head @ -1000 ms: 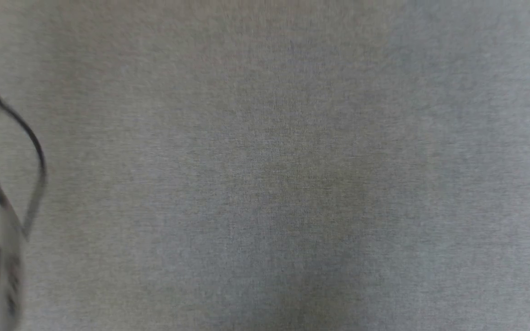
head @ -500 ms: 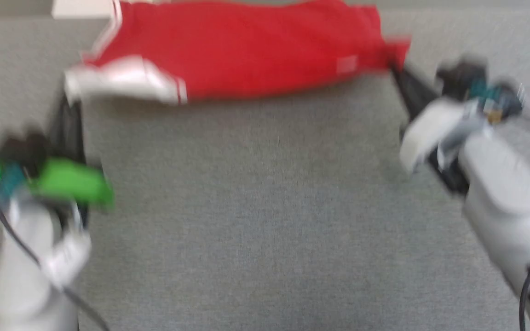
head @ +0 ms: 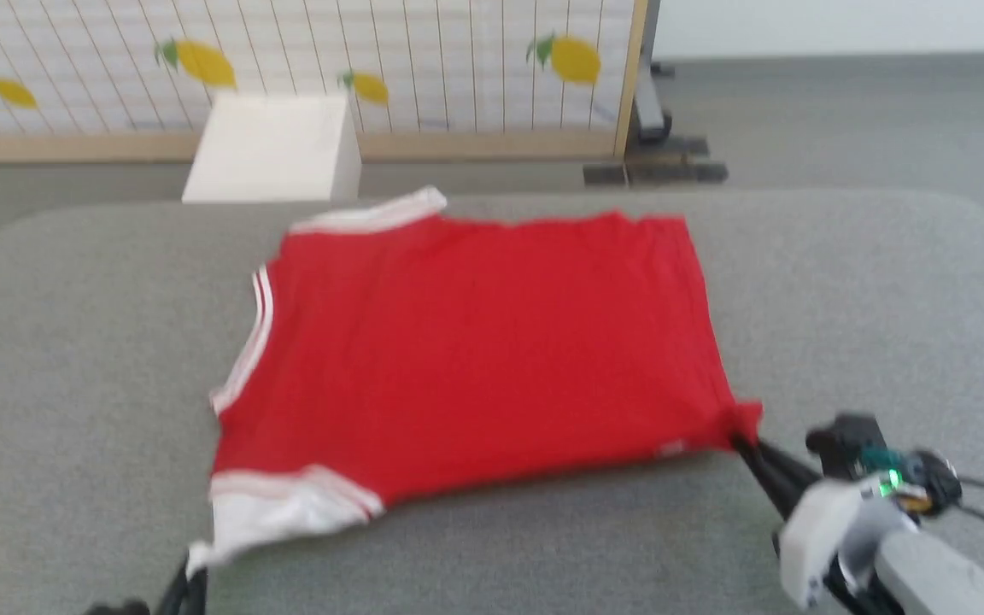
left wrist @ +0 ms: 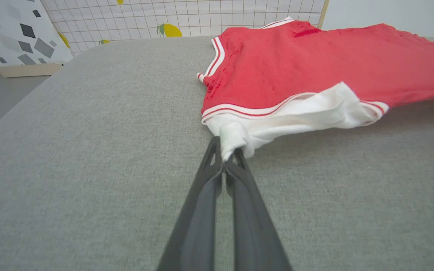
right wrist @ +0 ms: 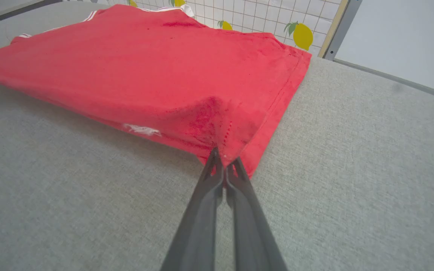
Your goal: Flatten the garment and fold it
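Both pairs of jaws grip the red, white-sleeved jersey T-shirt (head: pixel 475 359), which, held up stretched moments ago, now lies spread across the grey fabric worktop (head: pixel 868 282): flattening looks nearly done.

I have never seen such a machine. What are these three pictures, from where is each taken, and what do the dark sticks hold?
This is a robot with two arms. The wide picture comes from a camera on its head, looking down at a grey padded table. The other two come from cameras on its wrists, each looking along that arm's two dark fingers. On the table lies a red T-shirt with white sleeves, spread nearly flat. The left gripper is shut on the near white sleeve; the right gripper is shut on the near corner of the red hem. Behind the table stand a white box and a screen printed with lemons.
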{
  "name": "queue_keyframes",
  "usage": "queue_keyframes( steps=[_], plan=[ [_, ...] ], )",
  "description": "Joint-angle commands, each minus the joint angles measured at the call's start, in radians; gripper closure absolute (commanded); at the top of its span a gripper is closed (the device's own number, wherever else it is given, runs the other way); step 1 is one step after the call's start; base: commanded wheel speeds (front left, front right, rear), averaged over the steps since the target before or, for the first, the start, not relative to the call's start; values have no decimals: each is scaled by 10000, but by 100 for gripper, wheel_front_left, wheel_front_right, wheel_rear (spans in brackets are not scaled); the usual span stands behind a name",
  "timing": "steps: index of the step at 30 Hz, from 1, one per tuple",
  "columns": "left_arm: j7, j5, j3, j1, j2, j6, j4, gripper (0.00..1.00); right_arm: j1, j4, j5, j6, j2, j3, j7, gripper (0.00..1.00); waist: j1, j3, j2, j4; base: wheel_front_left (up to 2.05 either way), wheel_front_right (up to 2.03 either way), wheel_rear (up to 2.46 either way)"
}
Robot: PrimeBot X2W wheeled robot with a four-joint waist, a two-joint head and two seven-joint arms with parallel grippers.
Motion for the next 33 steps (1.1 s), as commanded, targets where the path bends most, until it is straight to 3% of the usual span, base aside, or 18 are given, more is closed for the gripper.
queue_keyframes(
  steps=[1,10,18,24,33],
  plan=[
    [29,-96,-13,344,-132,18,53,100,415,-178,32,-15,-181,40,69,100,2,-811,-1,13,0,0,0],
    [311,-461,-1,1733,-554,331,86,100,2727,-1384,127,-15,-798,-702,455,100,2,-1233,-1,100,0,0,0],
    [469,-471,-142,2117,-558,404,271,100,4321,-2567,-284,-15,-682,-1769,1067,100,2,-1202,-1,113,0,0,0],
    [343,-134,-336,1417,-342,467,36,100,4663,-3525,-859,-15,-355,-2790,1360,100,2,-1099,-1,180,0,0,0],
    [696,404,-1089,-966,169,121,-330,100,4671,-4828,-1465,-15,192,-3949,2062,100,2,-497,-1,169,0,0,0]
  ],
)
